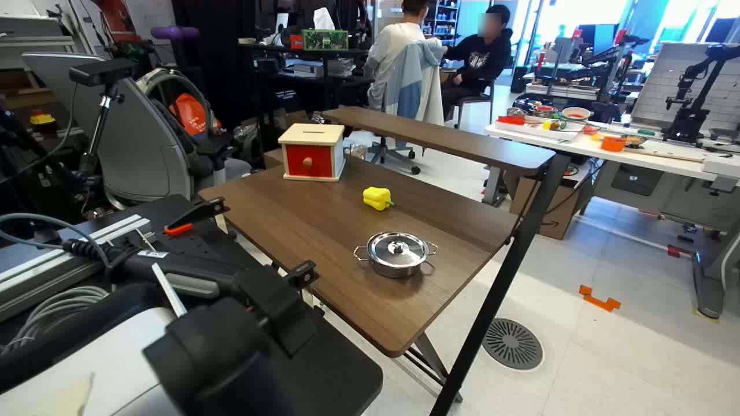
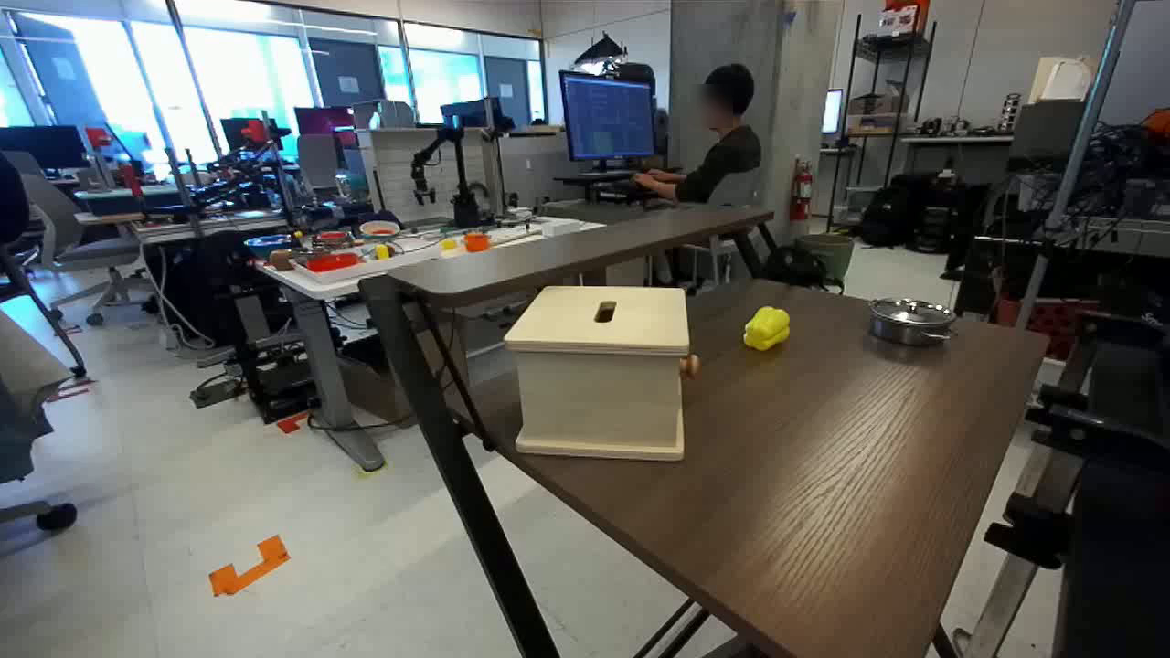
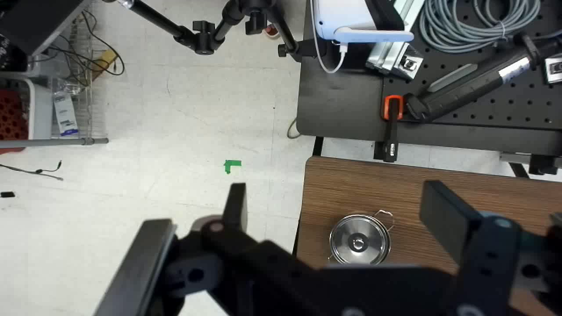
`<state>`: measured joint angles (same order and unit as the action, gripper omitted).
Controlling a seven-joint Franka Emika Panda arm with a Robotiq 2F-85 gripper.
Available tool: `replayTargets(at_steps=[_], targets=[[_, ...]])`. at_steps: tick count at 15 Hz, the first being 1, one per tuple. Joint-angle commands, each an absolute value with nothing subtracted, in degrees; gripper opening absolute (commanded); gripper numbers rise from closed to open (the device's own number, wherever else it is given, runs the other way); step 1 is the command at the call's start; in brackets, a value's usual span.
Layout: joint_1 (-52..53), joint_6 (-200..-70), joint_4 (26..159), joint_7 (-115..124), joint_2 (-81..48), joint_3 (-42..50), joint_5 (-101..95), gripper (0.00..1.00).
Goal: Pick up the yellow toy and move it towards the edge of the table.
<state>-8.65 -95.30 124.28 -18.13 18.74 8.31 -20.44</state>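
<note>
The yellow toy, shaped like a bell pepper with a green stem, lies on the dark brown table. In an exterior view the toy sits between the wooden box and the metal pot on the table. The toy does not show in the wrist view. My gripper is open with nothing between its fingers. It is above the table, over the corner end where the pot stands. The gripper cannot be made out in the exterior views.
A lidded silver pot stands near the table's end; it also shows in the wrist view. A red-and-cream box stands at the opposite end. A raised shelf runs along one long side. A black clamp juts from the black bench.
</note>
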Motion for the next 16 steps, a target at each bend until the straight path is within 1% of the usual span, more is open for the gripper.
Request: replayTargets(at_steps=[1,7,11,16], targets=[[-7.9,-95.1,124.1,-18.0,18.7,8.9,-20.6,1.00],[-7.0,-97.6,124.8,-15.7,16.3,8.1,-20.4,1.00],[-4.5,-104.7,126.5,-14.4,11.3,6.3,-19.0,1.00],[-0.9,-113.7,127.7,-10.1,2.1,2.1,-17.2,1.00]])
